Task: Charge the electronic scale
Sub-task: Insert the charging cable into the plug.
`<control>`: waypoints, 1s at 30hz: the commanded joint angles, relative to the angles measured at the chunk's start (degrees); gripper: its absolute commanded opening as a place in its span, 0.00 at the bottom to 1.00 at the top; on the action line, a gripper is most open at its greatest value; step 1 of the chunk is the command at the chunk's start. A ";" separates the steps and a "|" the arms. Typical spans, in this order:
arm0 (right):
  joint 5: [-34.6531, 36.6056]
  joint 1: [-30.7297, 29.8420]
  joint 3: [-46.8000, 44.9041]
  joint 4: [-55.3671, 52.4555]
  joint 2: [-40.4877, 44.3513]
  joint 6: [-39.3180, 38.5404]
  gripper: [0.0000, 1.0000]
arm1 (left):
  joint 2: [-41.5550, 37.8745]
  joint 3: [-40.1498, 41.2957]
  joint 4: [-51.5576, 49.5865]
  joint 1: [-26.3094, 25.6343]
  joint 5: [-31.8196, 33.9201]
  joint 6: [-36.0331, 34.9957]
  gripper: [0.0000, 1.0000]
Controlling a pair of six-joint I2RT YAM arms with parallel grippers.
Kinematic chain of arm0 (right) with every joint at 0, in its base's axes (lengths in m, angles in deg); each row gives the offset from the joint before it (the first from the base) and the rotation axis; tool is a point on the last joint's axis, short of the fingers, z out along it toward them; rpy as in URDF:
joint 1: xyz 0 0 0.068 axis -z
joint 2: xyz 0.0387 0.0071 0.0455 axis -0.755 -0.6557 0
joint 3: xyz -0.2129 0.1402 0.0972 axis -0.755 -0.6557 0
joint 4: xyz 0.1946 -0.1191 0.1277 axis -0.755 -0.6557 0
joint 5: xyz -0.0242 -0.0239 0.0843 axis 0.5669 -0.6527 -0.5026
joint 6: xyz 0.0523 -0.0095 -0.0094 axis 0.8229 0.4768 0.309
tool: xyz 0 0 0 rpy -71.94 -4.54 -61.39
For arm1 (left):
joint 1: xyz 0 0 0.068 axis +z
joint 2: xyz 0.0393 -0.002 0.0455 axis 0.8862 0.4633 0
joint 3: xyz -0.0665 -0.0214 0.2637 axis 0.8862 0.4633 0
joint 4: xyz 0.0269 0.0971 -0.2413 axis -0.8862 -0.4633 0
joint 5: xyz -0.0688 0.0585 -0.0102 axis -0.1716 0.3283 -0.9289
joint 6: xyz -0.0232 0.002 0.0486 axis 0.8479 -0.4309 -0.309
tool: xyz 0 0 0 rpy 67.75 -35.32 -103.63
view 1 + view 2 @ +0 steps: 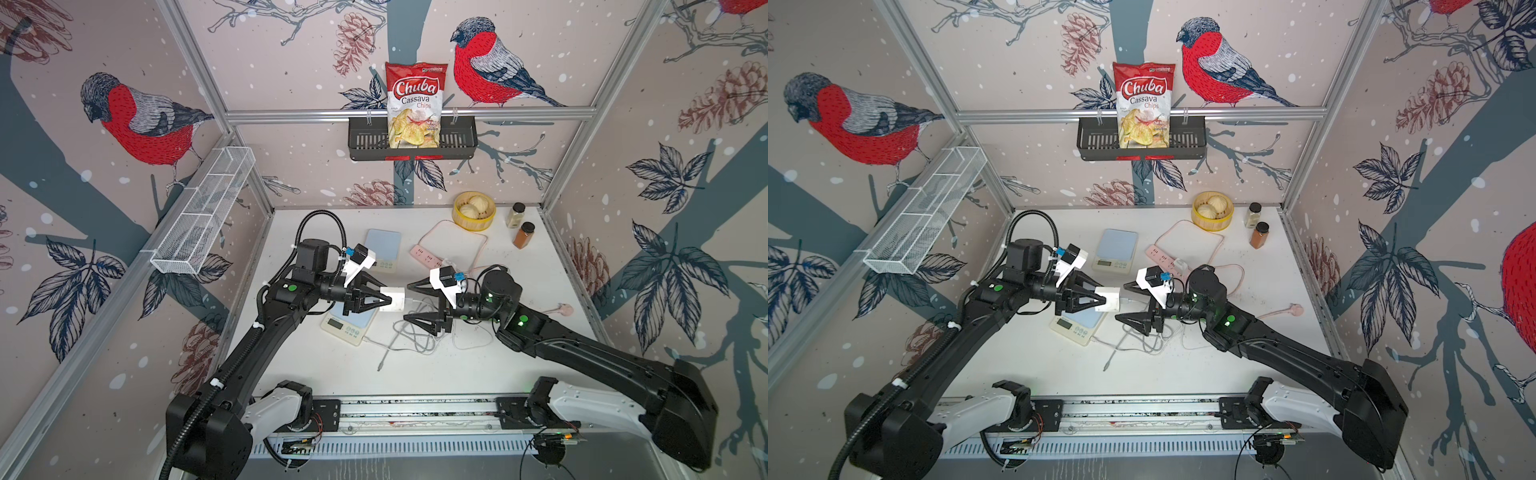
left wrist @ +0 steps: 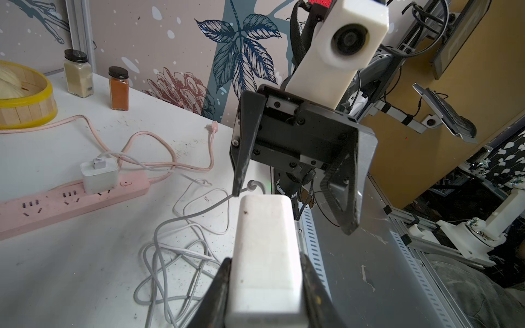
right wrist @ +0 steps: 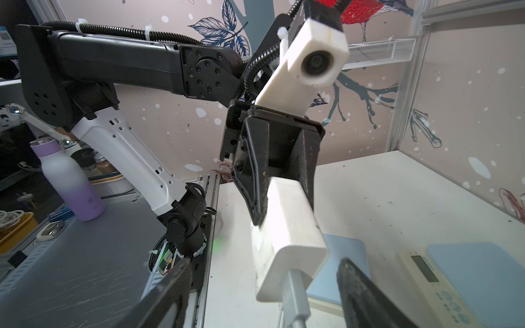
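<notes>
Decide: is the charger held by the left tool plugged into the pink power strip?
No, the left tool holds that charger in the air, away from the power strip.

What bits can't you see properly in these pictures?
- Near electronic scale: in both top views the left gripper and its white charger cover much of the platform.
- Far electronic scale: display too small to read in both top views.
- Charger's prongs: hidden inside the left gripper in every view.
- Gray cable: the loose end's connector type is too small in both top views.
</notes>
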 commanded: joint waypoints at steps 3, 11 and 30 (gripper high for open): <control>-2.36 -0.44 1.51 3.37 -3.16 0.61 0.73 | -1.06 -0.86 2.05 0.31 -2.74 -0.34 0.00; -3.98 0.35 2.43 6.35 -6.65 4.38 0.48 | -1.89 -0.61 2.06 0.70 -2.98 -0.68 0.00; 2.64 3.21 11.51 -8.12 -12.45 4.73 0.00 | -11.29 2.22 5.37 0.70 29.23 6.47 0.98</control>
